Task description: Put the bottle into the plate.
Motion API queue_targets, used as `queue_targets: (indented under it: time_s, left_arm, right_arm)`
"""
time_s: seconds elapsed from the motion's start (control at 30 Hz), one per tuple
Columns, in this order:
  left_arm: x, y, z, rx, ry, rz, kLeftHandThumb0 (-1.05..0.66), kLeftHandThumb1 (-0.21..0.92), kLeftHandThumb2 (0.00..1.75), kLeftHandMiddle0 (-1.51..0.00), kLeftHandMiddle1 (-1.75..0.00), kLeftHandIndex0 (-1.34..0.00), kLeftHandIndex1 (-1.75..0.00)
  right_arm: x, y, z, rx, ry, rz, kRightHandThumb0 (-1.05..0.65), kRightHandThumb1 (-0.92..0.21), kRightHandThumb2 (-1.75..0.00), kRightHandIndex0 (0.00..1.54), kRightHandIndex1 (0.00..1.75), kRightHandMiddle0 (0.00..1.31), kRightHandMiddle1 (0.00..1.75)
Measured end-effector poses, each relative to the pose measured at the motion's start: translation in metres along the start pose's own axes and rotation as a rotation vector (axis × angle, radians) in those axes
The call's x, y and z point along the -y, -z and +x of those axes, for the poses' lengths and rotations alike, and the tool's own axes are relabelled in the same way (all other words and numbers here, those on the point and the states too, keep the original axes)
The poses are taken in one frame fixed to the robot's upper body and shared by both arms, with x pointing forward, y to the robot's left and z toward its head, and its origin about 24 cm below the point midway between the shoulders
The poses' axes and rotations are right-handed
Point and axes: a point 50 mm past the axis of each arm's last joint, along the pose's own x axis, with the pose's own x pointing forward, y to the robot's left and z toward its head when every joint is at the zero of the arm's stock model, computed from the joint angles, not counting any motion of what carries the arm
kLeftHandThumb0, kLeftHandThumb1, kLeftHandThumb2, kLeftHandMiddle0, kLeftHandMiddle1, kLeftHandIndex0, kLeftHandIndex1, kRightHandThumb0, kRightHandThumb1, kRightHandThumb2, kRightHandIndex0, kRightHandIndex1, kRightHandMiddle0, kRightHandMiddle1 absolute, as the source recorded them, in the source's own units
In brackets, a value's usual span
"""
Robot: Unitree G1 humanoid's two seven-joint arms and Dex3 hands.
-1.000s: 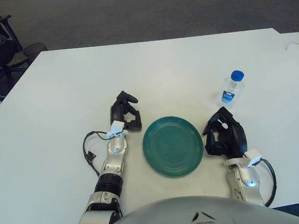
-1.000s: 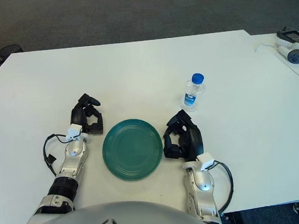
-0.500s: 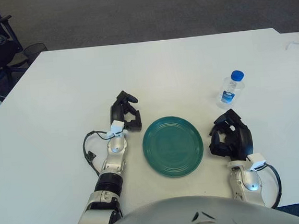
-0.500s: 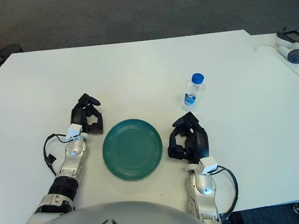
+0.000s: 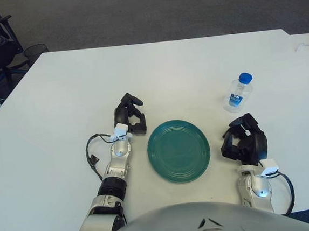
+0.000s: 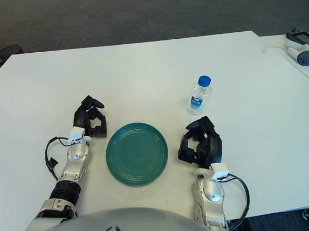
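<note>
Right now your right hand (image 5: 244, 141), fingers curled and empty, sits between plate (image 5: 178, 150) and upright bottle (image 5: 237, 93); the left hand (image 5: 129, 115), curled and empty, rests on the desk (image 5: 61, 102) just beside the plate.

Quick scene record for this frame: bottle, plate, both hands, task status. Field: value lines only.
bottle: upright on the table, blue cap on, beyond and right of the plate
plate: green, empty, between the hands
left hand: resting left of the plate, fingers curled, holding nothing
right hand: right of the plate, nearer than the bottle, not touching it, curled
task: bottle not yet grasped
</note>
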Motion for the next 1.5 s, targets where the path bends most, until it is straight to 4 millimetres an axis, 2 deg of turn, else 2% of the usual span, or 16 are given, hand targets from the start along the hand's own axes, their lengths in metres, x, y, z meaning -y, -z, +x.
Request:
queue_targets:
  time_s: [0.4, 0.7, 0.8, 1.07, 1.17, 1.23, 1.37, 1.5]
  left_arm:
    - [0.000, -0.004, 0.003, 0.016, -0.001, -0.001, 0.00, -0.06, 1.75, -0.88, -1.75, -0.67, -1.75]
    - [-0.001, -0.005, 0.003, 0.022, -0.002, -0.003, 0.00, -0.06, 1.75, -0.88, -1.74, -0.67, -1.75]
    - [-0.002, -0.006, 0.003, 0.022, 0.000, -0.004, 0.00, -0.06, 1.75, -0.88, -1.74, -0.68, -1.75]
    - [-0.003, -0.005, 0.003, 0.022, -0.002, -0.005, 0.00, -0.06, 1.75, -0.89, -1.74, -0.68, -1.75]
    - [-0.003, -0.005, 0.003, 0.022, -0.003, -0.005, 0.00, -0.06, 1.75, -0.89, -1.74, -0.68, -1.75]
    - [-0.003, -0.005, 0.003, 0.022, -0.003, -0.005, 0.00, -0.06, 1.75, -0.89, -1.74, -0.68, -1.75]
    - [-0.003, -0.005, 0.003, 0.022, -0.003, -0.005, 0.00, -0.06, 1.75, -0.89, -1.74, -0.68, -1.75]
    - [-0.003, -0.005, 0.003, 0.020, -0.002, -0.008, 0.00, -0.06, 1.75, -0.88, -1.74, -0.67, -1.75]
  right_arm:
    - [0.009, -0.003, 0.003, 0.042, 0.184, 0.003, -0.01, -0.11, -1.49, 0.78, 1.75, 0.62, 1.55]
    - [0.016, -0.005, 0.024, 0.091, 0.327, 0.011, -0.01, -0.15, -1.48, 0.75, 1.75, 0.56, 1.63]
    - [0.016, -0.004, 0.029, 0.104, 0.358, 0.017, -0.01, -0.19, -1.46, 0.72, 1.74, 0.49, 1.70]
    - [0.010, -0.007, 0.044, 0.175, 0.389, 0.046, 0.00, -0.41, -1.19, 0.59, 1.67, 0.29, 1.74]
    - [0.005, -0.008, 0.049, 0.201, 0.389, 0.048, 0.00, -0.45, -1.15, 0.49, 1.71, 0.32, 1.75]
    - [0.002, -0.008, 0.052, 0.218, 0.392, 0.044, 0.00, -0.48, -1.12, 0.50, 1.70, 0.27, 1.75]
    - [-0.004, -0.008, 0.057, 0.247, 0.401, 0.026, -0.01, -0.50, -1.11, 0.39, 1.74, 0.33, 1.75]
    - [-0.010, -0.008, 0.061, 0.265, 0.416, 0.021, -0.01, -0.54, -1.06, 0.34, 1.74, 0.32, 1.75]
